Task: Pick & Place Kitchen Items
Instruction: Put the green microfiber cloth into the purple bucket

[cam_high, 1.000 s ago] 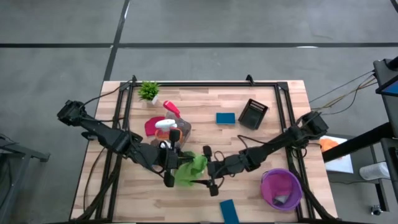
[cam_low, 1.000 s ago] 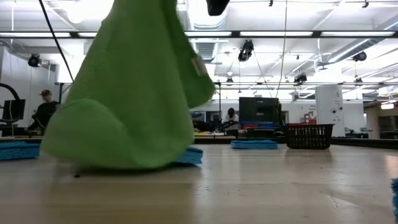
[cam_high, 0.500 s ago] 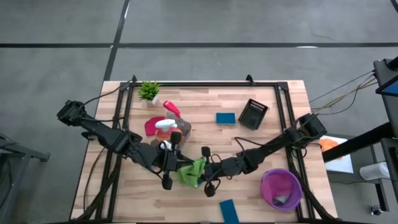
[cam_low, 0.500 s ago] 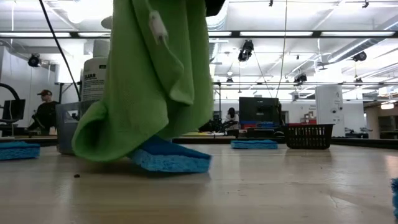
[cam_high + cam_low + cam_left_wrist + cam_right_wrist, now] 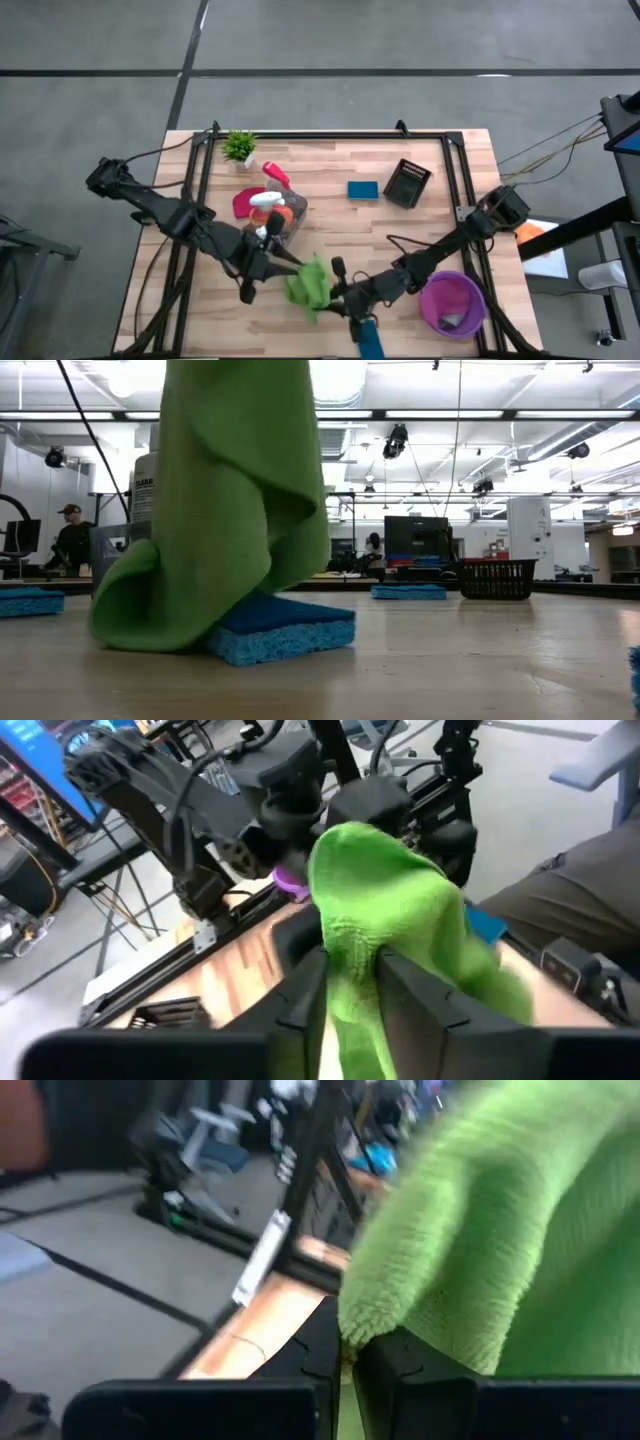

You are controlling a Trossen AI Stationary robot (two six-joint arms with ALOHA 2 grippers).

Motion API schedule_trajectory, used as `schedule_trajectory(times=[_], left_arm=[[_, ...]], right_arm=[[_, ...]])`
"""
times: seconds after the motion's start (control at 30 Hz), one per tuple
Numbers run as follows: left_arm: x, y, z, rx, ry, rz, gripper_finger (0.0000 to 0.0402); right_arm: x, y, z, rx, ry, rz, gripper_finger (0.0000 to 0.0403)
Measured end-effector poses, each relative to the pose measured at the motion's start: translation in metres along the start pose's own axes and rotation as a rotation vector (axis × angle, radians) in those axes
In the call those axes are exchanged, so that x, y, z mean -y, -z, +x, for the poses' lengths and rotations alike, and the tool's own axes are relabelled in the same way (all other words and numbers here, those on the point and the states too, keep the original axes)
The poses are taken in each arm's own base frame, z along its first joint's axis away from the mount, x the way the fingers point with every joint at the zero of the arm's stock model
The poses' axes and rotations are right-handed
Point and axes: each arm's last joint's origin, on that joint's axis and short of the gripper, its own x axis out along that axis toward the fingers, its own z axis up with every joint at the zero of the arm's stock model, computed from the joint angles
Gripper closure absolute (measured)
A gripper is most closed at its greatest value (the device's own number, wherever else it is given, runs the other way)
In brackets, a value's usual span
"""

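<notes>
A green cloth [image 5: 308, 283] hangs between my two grippers in the middle of the table near the front. In the low view its lower end [image 5: 150, 628] rests on the table and drapes over a blue sponge [image 5: 285, 635]. My left gripper [image 5: 284, 265] comes at the cloth from the left, with cloth filling the gap between its fingers [image 5: 352, 965]. My right gripper [image 5: 335, 290] is shut on the cloth from the right [image 5: 350, 1345]. My left gripper has a bunched fold of the green cloth [image 5: 352, 935] between its two fingers. The fingers come nearly level from the table's left. The cloth rises in a hump beyond the fingertips. My right gripper pinches an edge of the green cloth [image 5: 352, 1320] between its two shut fingers, coming level from the table's right. The cloth hangs slack below the hold, with its lower end on the table.
A purple bowl [image 5: 452, 303] stands at the front right, and another blue sponge [image 5: 368, 340] lies at the front edge. Farther back are a third sponge [image 5: 363, 189], a black basket [image 5: 408, 183], a spray bottle [image 5: 272, 205] in a grey bin beside a magenta cloth [image 5: 243, 203], and a small plant [image 5: 239, 146].
My right gripper has moved toward the table's near edge, and the green cloth has gone with it. My left gripper has drawn back a little toward the left. The cloth, a wide hanging cone before, is now a narrow bunch, and the sponge under it is uncovered.
</notes>
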Motion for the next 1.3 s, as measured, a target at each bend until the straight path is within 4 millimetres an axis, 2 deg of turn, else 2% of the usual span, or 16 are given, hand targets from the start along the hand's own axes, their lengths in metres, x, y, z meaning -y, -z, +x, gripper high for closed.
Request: schedule_trajectory(times=[0.17,0.3,0.47,0.53,0.63,0.77,1.1,1.23,1.3], left_arm=[[-0.005,-0.001,-0.021,0.01,-0.004,-0.001,0.0273],[-0.006,0.005,-0.032,0.031,-0.012,-0.026,0.0257],[0.001,0.023,-0.03,0.016,-0.006,-0.059,0.0254],[0.006,0.032,-0.024,0.012,-0.004,-0.081,0.0254],[0.014,0.047,-0.015,0.002,-0.001,-0.098,0.0254],[0.024,0.068,-0.004,0.009,-0.01,-0.11,0.0254],[0.041,0.104,0.008,0.025,-0.027,-0.179,0.0254],[0.045,0.116,0.011,0.02,-0.052,-0.188,0.0254],[0.046,0.119,0.012,0.039,-0.064,-0.194,0.0254]], right_arm=[[-0.007,0.004,-0.013,0.218,-0.139,-0.008,0.0385],[-0.002,0.014,-0.031,0.415,-0.225,0.024,0.0385],[0.005,0.024,-0.057,0.561,-0.237,0.063,0.0385],[0.009,0.02,-0.068,0.571,-0.23,0.062,0.0385],[0.016,0.006,-0.087,0.604,-0.213,0.049,0.0385],[0.026,-0.023,-0.116,0.623,-0.183,-0.005,0.0385],[0.051,-0.096,-0.182,0.405,-0.146,-0.048,0.0385],[0.062,-0.129,-0.207,0.365,-0.015,-0.041,0.0385],[0.069,-0.139,-0.213,0.377,0.059,-0.025,0.0385]])
